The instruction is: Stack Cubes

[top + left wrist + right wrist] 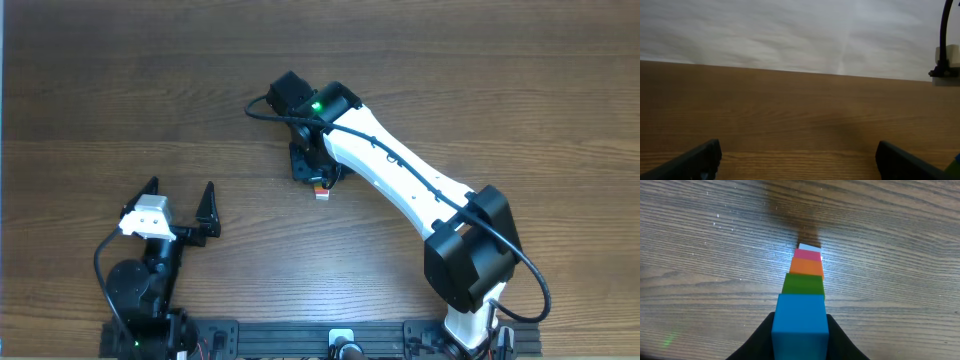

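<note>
While the left tool [181, 186] rests spread apart, the right tool [800, 336] clamps one blue cube [800, 314] atop a four-cube stack [804, 284].

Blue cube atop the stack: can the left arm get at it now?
Probably not: the right gripper is clamped on the blue cube, covering it from above; the open left gripper sits well apart.

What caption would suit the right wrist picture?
Right gripper holds a blue cube atop a stack of green, orange, pink and white cubes.
</note>
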Robot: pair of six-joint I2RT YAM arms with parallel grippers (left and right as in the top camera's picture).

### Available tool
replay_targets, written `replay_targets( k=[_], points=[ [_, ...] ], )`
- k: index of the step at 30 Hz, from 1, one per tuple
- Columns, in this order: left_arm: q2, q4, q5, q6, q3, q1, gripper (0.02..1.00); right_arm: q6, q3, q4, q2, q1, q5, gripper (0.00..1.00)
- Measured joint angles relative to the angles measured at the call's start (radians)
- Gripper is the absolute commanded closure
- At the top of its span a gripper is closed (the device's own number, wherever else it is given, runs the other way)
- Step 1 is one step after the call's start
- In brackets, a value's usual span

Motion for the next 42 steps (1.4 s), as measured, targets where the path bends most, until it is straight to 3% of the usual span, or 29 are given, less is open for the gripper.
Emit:
replay_targets(
  k=[4,14,18,22,24,34,42],
  points=[
    [0.0,0.0,0.0,0.0,0.0,0.0,0.018,0.0,0.0,0.0,0.0,0.0,0.0,0.814],
    [0.0,0.0,0.0,0.0,0.0,0.0,0.018,0.0,0.0,0.0,0.002,0.0,0.0,0.505],
    [0.0,0.0,0.0,0.0,0.0,0.0,0.018,-0.002,-0.001,0.0,0.002,0.0,0.0,0.437],
    [0.0,0.0,0.0,0.0,0.0,0.0,0.018,0.0,-0.001,0.0,0.002,0.0,-0.001,0.233],
    [0.0,0.0,0.0,0.0,0.0,0.0,0.018,0.001,-0.001,0.0,0.002,0.0,-0.001,0.009],
    [0.0,0.0,0.0,0.0,0.0,0.0,0.018,-0.037,0.0,0.001,0.002,-0.004,0.013,0.007],
    [0.0,0.0,0.0,0.0,0.0,0.0,0.018,-0.156,0.079,0.002,-0.166,-0.023,0.11,0.007]
  ],
)
